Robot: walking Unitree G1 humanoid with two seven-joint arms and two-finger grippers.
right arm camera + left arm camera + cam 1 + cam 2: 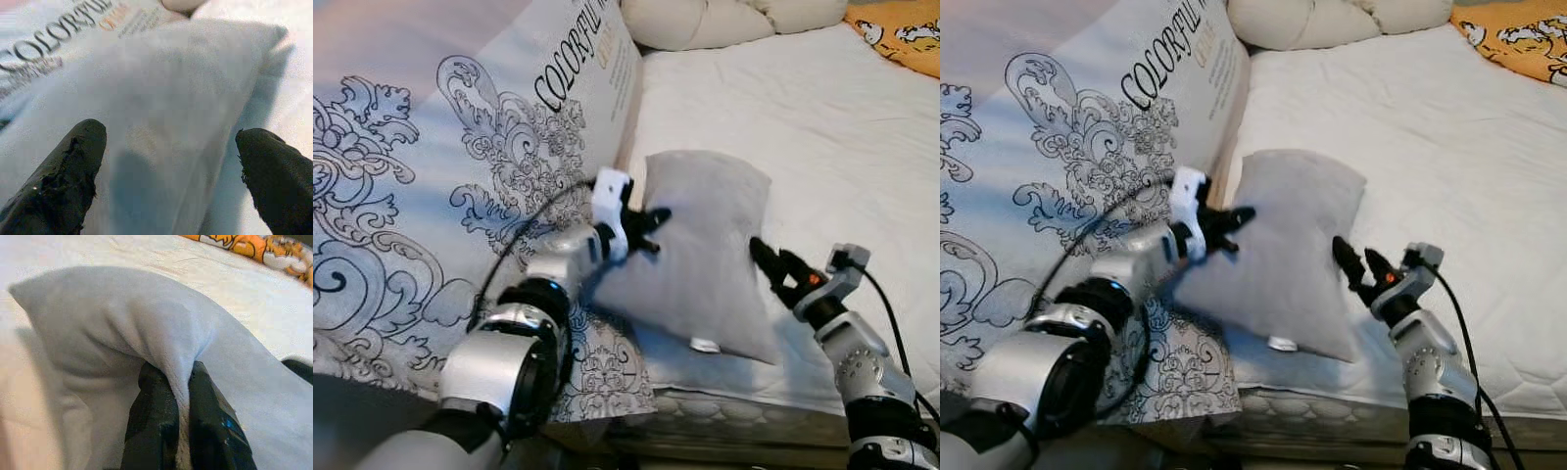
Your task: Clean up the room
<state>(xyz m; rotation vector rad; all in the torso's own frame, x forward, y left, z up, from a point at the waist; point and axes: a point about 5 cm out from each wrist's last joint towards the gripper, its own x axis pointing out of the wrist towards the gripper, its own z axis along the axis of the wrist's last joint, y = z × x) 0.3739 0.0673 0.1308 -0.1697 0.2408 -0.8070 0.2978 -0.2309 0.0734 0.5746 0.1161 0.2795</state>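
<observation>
A grey pillow (700,255) lies at the near left corner of the white mattress (822,137). My left gripper (646,227) is shut on the pillow's left edge; in the left wrist view its black fingers (151,431) pinch a fold of the grey pillow (122,333) cloth. My right gripper (771,266) is open at the pillow's right edge, fingertips close to the fabric. In the right wrist view the two fingers (73,166) stand wide apart with the pillow (171,112) between and ahead of them.
A large printed sheet or box with black scrollwork and the word COLORFUL (460,166) leans along the bed's left side. Cream pillows (705,20) lie at the head of the bed. An orange patterned blanket (901,29) covers the far right corner.
</observation>
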